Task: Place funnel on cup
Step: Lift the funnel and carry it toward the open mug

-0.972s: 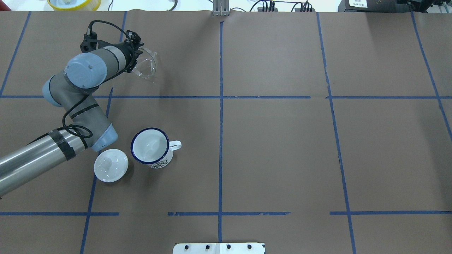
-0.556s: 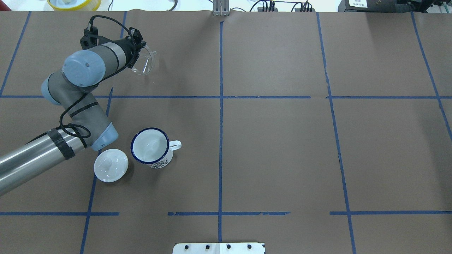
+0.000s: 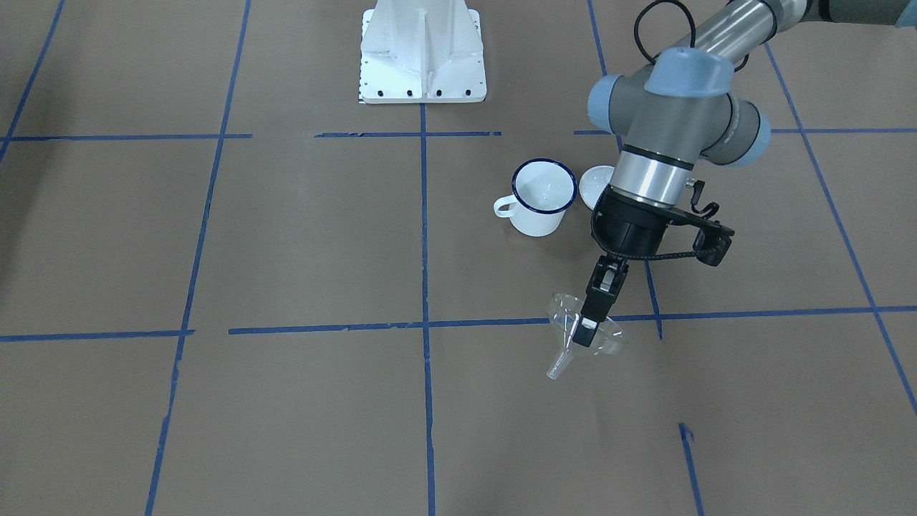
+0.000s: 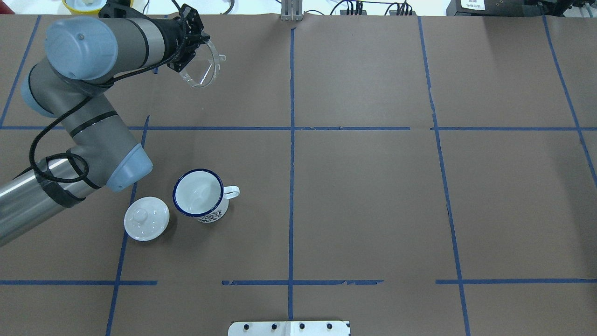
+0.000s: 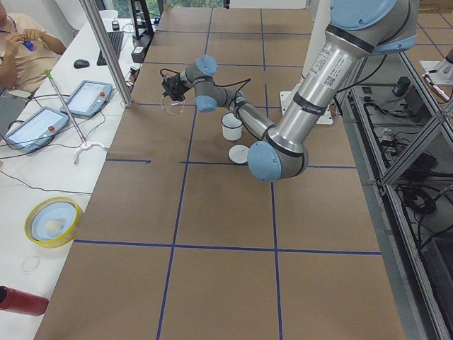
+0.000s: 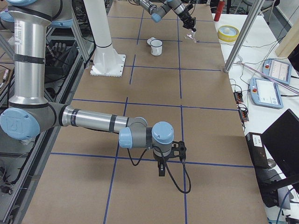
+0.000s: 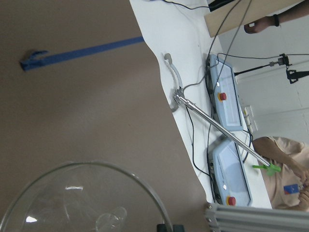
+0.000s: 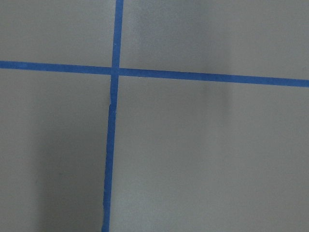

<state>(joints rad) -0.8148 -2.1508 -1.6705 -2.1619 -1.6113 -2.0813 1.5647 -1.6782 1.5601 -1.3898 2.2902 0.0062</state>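
Note:
My left gripper [image 3: 587, 326] is shut on the rim of the clear funnel [image 3: 609, 342] and holds it above the table, tilted, with the spout pointing down and sideways. In the overhead view the left gripper [image 4: 192, 53] and the funnel [image 4: 205, 70] are near the table's far left edge. The funnel's rim fills the bottom of the left wrist view [image 7: 82, 198]. The white mug with a blue rim [image 4: 198, 193] stands upright and empty, well apart from the funnel; it also shows in the front view [image 3: 543, 195]. My right gripper [image 6: 161, 170] hangs low over bare table; I cannot tell its state.
A round white knobbed lid [image 4: 146, 218] lies just left of the mug. The white robot base [image 3: 423, 54] stands at the near table edge. A yellow bowl [image 4: 95, 4], cables and operator tablets [image 5: 85, 99] lie beyond the far edge.
My left arm has risen and moved toward the far edge with the funnel in its grip. The funnel has tipped more on its side. Mug and lid have not moved.

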